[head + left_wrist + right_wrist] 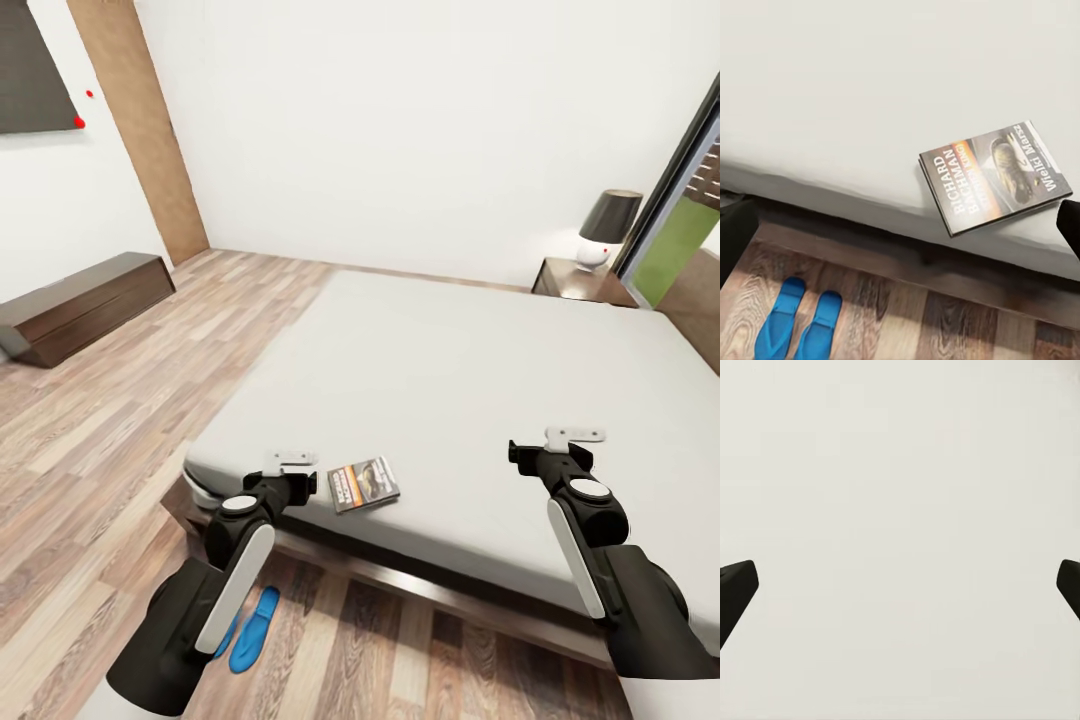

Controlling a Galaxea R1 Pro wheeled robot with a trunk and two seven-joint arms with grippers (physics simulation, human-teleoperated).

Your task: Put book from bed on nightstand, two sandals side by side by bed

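The book (364, 484) is lying flat at the bed's (470, 380) near edge, bare mattress stretching beyond. The left gripper (291, 461) is hovering just left of it, the right gripper (574, 437) farther right, both spread wide, gripping nothing. The sandals (799, 324) are sitting together on the floor (110, 400), partly hidden by the left arm.

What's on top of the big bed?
On the bed, a small book lies flat near the mattress edge, cover up. The rest of the mattress top in view is bare. What the two arms cover stays hidden.
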